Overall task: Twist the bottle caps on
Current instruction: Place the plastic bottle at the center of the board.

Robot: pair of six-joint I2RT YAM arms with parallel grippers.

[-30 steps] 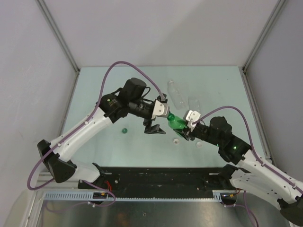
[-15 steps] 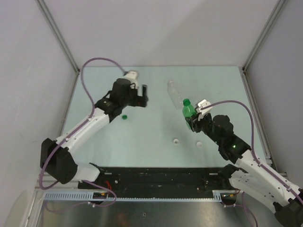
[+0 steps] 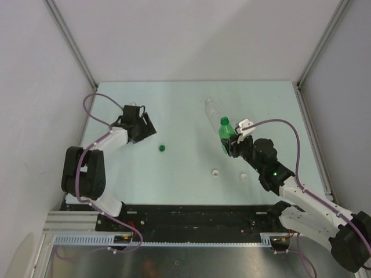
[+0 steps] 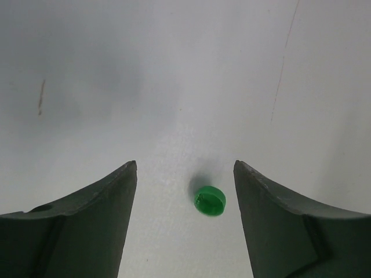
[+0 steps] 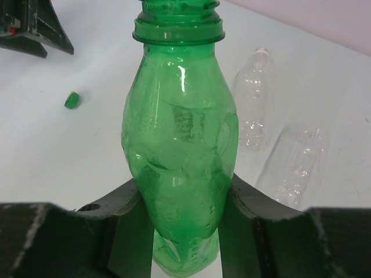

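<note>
Fingers [image 4: 87, 220] of the left hand [image 4: 184, 168] are standing open over the bench [image 4: 174, 69], and the green cap [image 4: 210, 200] is lying between them, untouched. It is looking tiny, light, hard and slippery, so it is asking for a pinch on its round sides. Two white caps [image 3: 215, 172] are lying further right. The right hand [image 5: 185, 194] is squeezing the green bottle [image 5: 182, 116] low on its belly, its neck sticking out bare. That bottle is looking thin and squashy, so a gentle grip is fitting. Two clear bottles [image 5: 255, 98] are lying beyond.

table [image 3: 174, 104]: pale green, matte | walls [image 3: 191, 35]: plain grey panels | corners: metal posts [image 3: 70, 39]
</note>
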